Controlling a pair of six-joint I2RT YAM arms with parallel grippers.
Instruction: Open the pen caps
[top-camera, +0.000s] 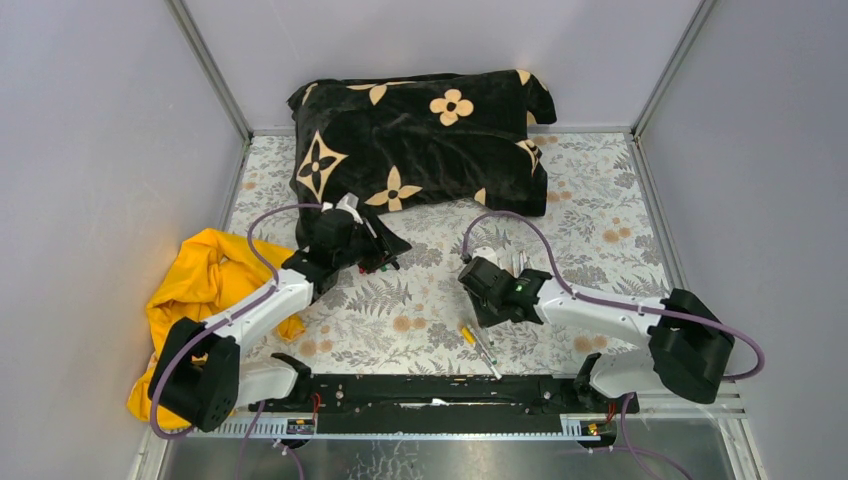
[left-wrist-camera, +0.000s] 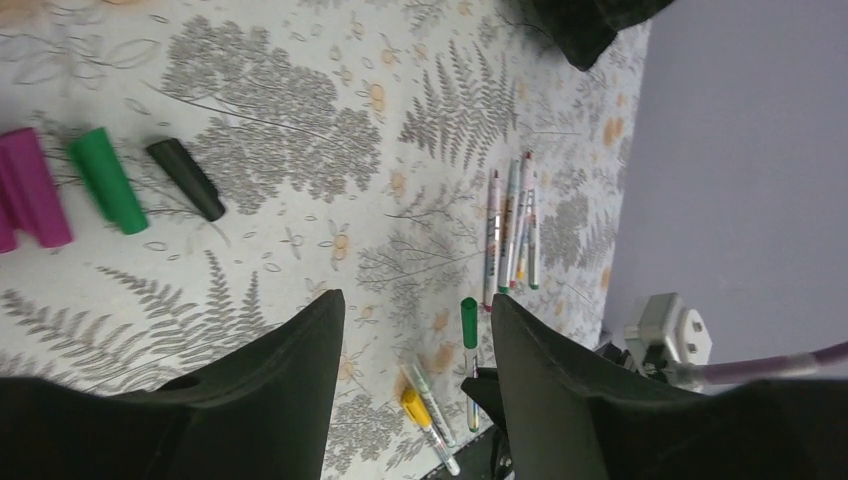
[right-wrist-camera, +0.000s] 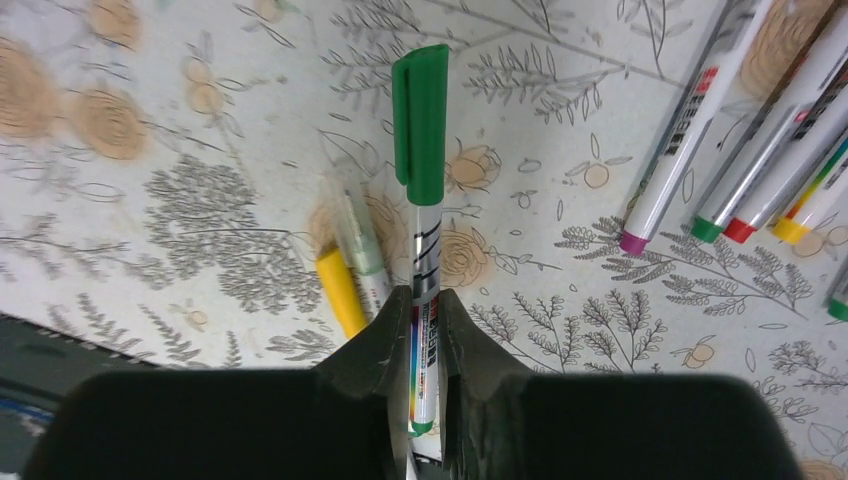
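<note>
Cap (right-wrist-camera: 420, 118), green, still sits on the pen (right-wrist-camera: 427, 250) that my right gripper (right-wrist-camera: 425, 335) pinches by the barrel. A yellow-capped pen (right-wrist-camera: 340, 290) lies beside it, with more pens (right-wrist-camera: 690, 130) to the right. My left wrist and top views show loose caps on the table: magenta cap (left-wrist-camera: 30, 190), green cap (left-wrist-camera: 107, 180), black cap (left-wrist-camera: 187, 178). My left gripper (left-wrist-camera: 418, 305) is partly open, holding nothing. From above I see the fern-print table (top-camera: 420, 320), a black blanket (top-camera: 420, 130) at the back, a yellow cloth (top-camera: 195, 285) on the left and grey walls (top-camera: 100, 120).
</note>
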